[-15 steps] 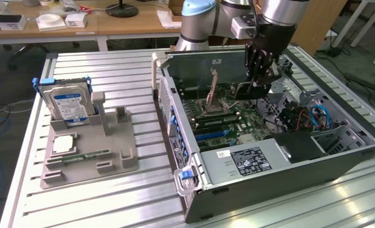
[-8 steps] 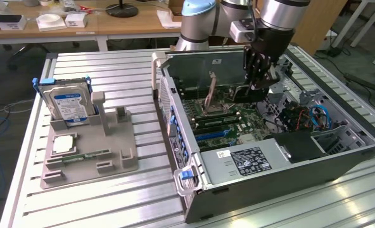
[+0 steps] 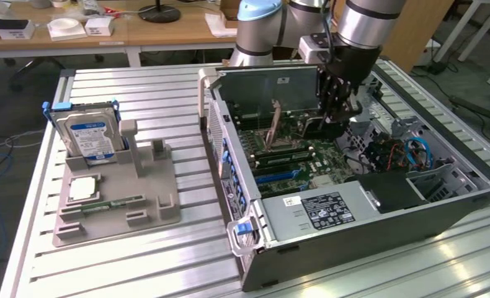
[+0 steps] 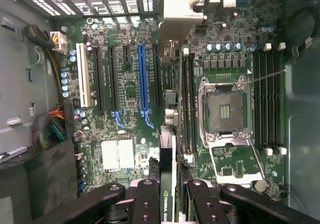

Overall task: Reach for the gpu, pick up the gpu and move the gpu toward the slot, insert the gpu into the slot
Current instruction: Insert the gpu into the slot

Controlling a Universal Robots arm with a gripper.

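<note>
I see a slatted aluminium table (image 3: 146, 261). Directly on it: grey parts holder (image 3: 146, 202) at exterior view's left, open computer case (image 3: 378, 226) at its right.

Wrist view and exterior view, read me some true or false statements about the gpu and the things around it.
1. The pincer is closed on the gpu. True.
2. The hard drive lies inside the computer case. False: it stands upright in the gray holder outside the case, on the exterior view's left.
3. The motherboard has a long blue slot. True.
4. The computer case is closed up. False: its side is open, with the motherboard in plain sight.
5. The gpu lies on the gray holder. False: the pincer holds it above the motherboard inside the case.
</note>
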